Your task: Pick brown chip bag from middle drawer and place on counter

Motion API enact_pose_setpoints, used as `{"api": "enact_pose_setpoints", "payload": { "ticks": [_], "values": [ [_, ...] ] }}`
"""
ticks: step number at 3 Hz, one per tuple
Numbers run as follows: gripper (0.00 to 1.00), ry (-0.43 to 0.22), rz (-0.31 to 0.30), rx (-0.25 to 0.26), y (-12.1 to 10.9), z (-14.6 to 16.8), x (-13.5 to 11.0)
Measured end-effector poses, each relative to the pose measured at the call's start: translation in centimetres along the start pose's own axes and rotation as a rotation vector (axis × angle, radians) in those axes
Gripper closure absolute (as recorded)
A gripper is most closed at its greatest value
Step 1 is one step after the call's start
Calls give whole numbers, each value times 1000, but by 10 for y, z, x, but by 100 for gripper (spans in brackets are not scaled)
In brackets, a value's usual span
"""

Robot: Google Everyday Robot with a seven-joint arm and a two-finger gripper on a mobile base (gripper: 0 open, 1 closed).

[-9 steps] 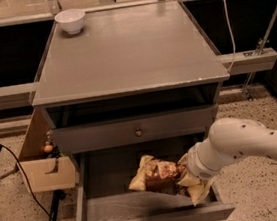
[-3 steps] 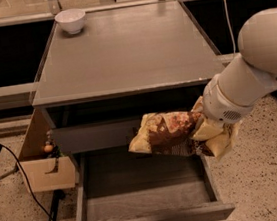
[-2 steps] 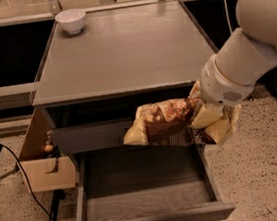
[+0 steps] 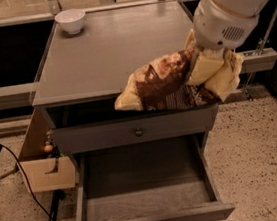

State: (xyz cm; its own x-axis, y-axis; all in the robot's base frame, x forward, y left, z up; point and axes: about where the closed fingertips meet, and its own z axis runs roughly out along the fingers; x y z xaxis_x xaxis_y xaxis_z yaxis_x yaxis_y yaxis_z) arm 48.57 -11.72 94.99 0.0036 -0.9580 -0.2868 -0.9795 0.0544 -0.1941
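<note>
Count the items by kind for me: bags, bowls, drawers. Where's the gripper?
Bags: 1, brown chip bag, held by the gripper at the counter front edge
Bowls: 1, white bowl
Drawers: 2, middle drawer open, upper drawer shut
Total: 4

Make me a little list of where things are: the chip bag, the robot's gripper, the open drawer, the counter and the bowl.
chip bag: in the air by the counter's front right corner, not set down yet
gripper: at the bag's right end, jaws shut on it
drawer: pulled out, floor bare
counter: grey top, only the bowl on it
bowl: white, back left corner of the counter
</note>
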Motion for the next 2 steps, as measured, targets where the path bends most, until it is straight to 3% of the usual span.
{"api": "enact_pose_setpoints", "payload": {
  "ticks": [1,2],
  "values": [
    [100,-19,-31,56,-32,-19,-13],
    [100,-107,-23,138,-66,-6,-18]
  ]
}}
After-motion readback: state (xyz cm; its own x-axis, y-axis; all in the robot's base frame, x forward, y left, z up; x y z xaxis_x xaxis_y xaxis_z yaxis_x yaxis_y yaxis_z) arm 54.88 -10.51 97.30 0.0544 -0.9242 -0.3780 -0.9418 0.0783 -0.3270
